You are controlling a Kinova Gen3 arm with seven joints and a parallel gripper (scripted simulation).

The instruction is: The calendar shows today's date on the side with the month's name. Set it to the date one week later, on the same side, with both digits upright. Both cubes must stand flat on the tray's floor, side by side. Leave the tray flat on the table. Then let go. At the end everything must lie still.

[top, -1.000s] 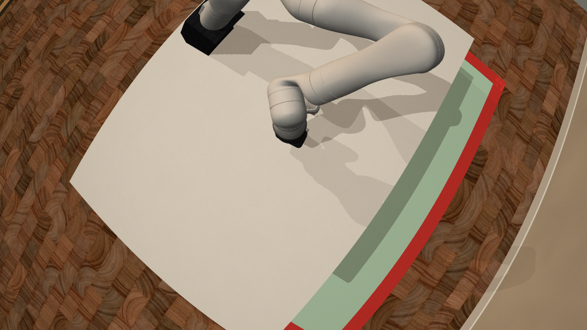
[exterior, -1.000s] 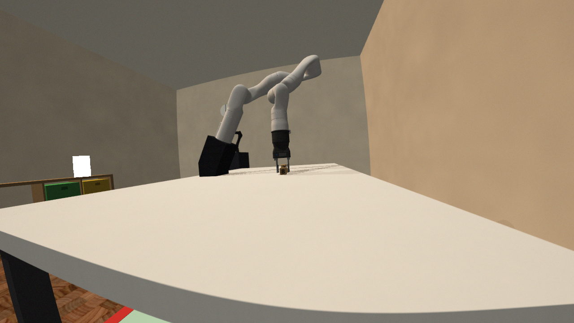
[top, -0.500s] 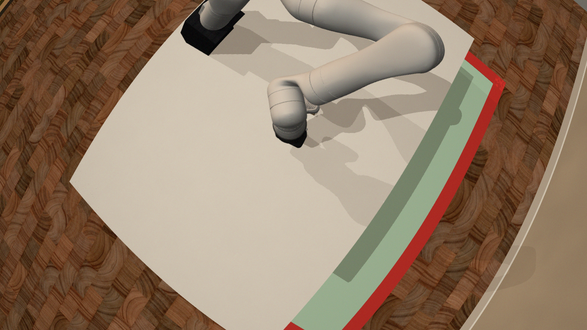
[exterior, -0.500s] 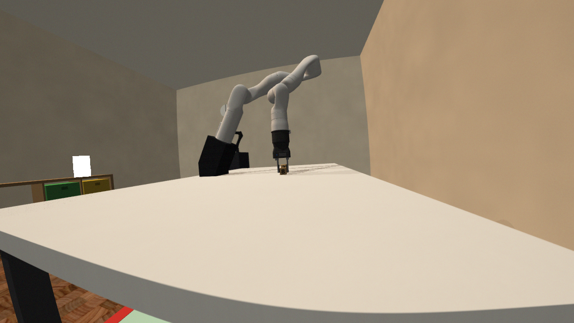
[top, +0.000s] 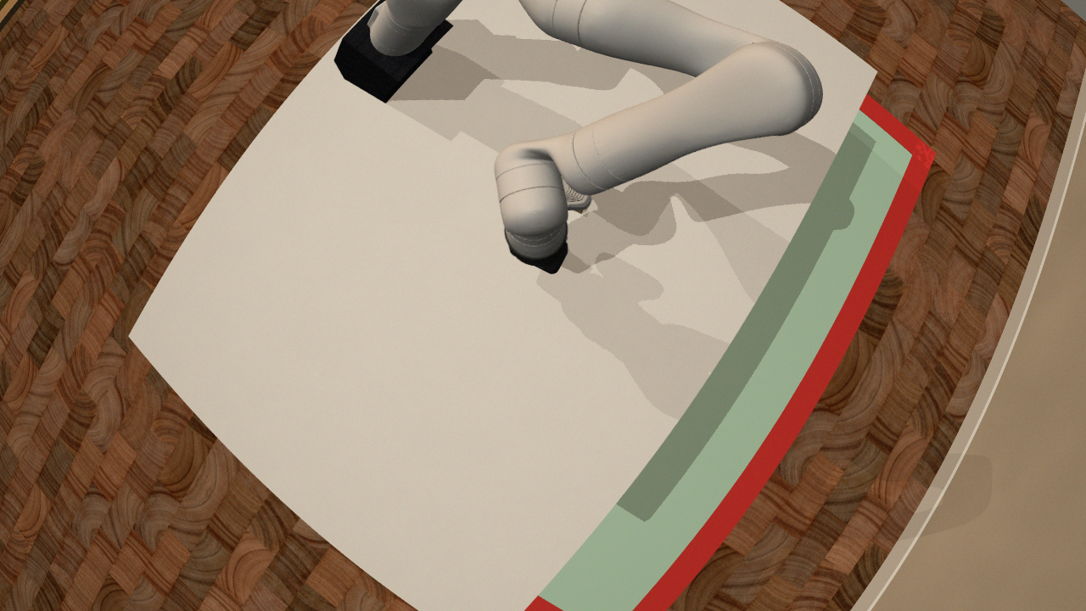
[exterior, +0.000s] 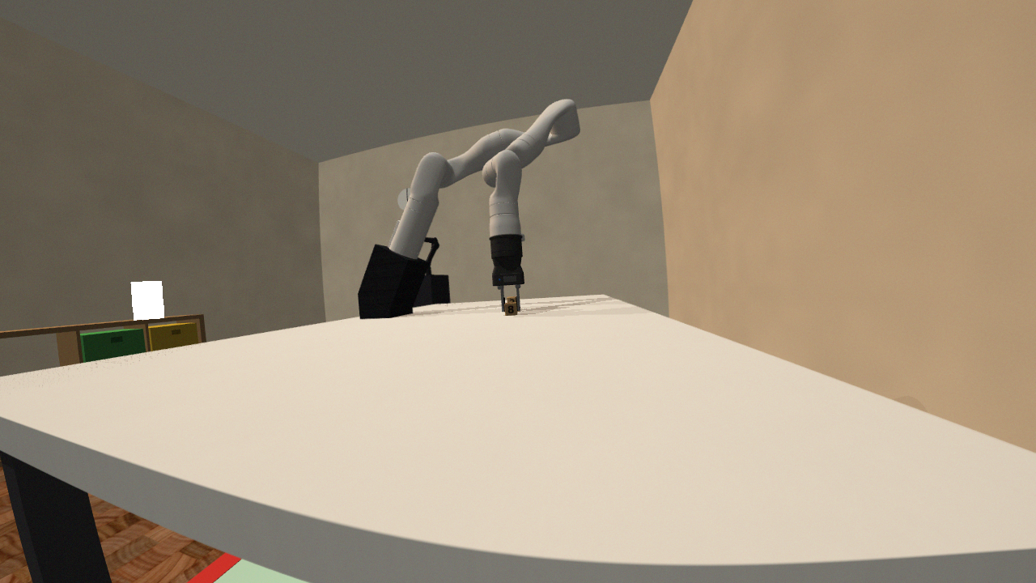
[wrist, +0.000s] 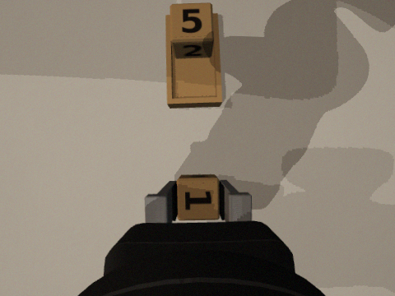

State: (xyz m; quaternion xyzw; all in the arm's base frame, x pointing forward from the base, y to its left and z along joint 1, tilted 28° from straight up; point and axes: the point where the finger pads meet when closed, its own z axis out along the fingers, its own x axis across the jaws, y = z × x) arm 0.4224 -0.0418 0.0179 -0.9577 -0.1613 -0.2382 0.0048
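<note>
My two-finger gripper (top: 552, 264) (exterior: 511, 307) (wrist: 197, 194) clasps the tan, wood-look numbered cube (exterior: 511, 309) (wrist: 197, 215) by opposite side faces, best for something probably light, stiff and slightly slippery.

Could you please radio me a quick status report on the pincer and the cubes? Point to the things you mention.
Pincer (exterior: 511, 308) (wrist: 197, 194) around the cube showing 1 (wrist: 197, 198), grip unconfirmed. Cube showing 5 (wrist: 192, 21) in tray (wrist: 194, 102). No obstacle seen between.
</note>
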